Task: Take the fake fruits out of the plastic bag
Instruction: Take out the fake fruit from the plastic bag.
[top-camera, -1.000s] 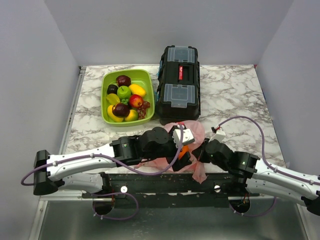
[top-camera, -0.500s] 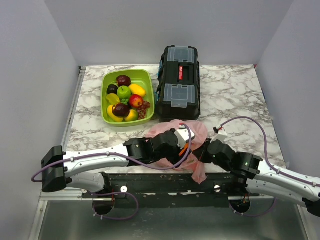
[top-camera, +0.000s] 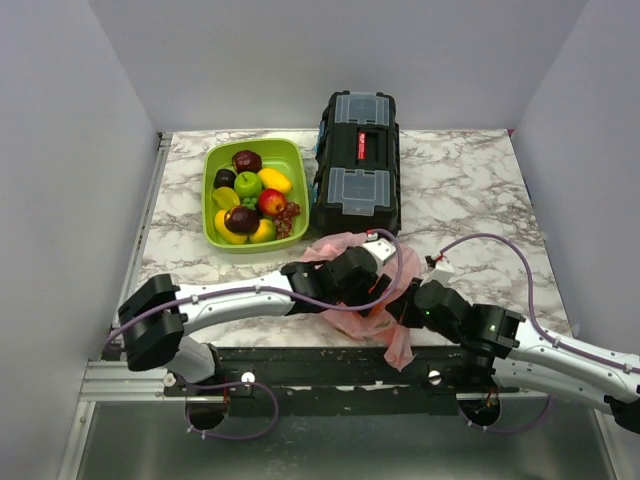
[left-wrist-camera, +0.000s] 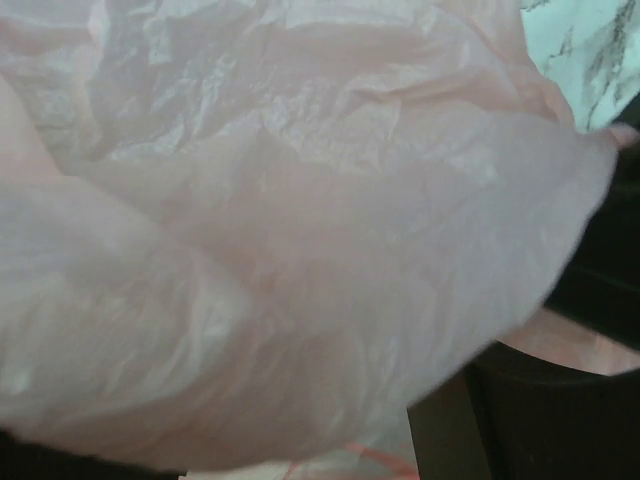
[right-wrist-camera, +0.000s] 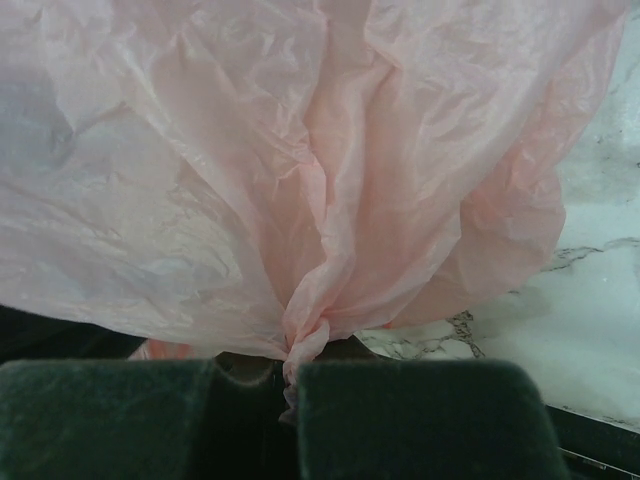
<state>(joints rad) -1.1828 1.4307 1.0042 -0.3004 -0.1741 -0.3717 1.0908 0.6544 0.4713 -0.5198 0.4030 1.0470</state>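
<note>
The pink plastic bag (top-camera: 340, 246) lies crumpled near the table's front edge, just in front of the toolbox. My left gripper (top-camera: 377, 289) reaches into its folds. Pink plastic (left-wrist-camera: 300, 250) fills the left wrist view and hides the fingers. My right gripper (top-camera: 399, 306) is shut on a twisted pinch of the bag (right-wrist-camera: 300, 150), held between its dark pads (right-wrist-camera: 420, 410). A small orange patch (top-camera: 381, 285) shows by the left gripper; I cannot tell if it is the orange fruit. A red-yellow apple (top-camera: 271, 202), a grape bunch (top-camera: 288, 214) and a yellow-green fruit (top-camera: 263, 231) lie in the tray.
A lime-green tray (top-camera: 206, 200) holding several fruits stands at the back left. A black toolbox (top-camera: 358, 165) stands right of it, close behind the bag. Bare marble table (top-camera: 470, 200) lies to the right. The right arm's cable (top-camera: 500, 240) loops over it.
My left arm has swung right and forward, deeper over the bag. The bag still lies just in front of the toolbox. The orange fruit seen at the left gripper is now mostly covered.
</note>
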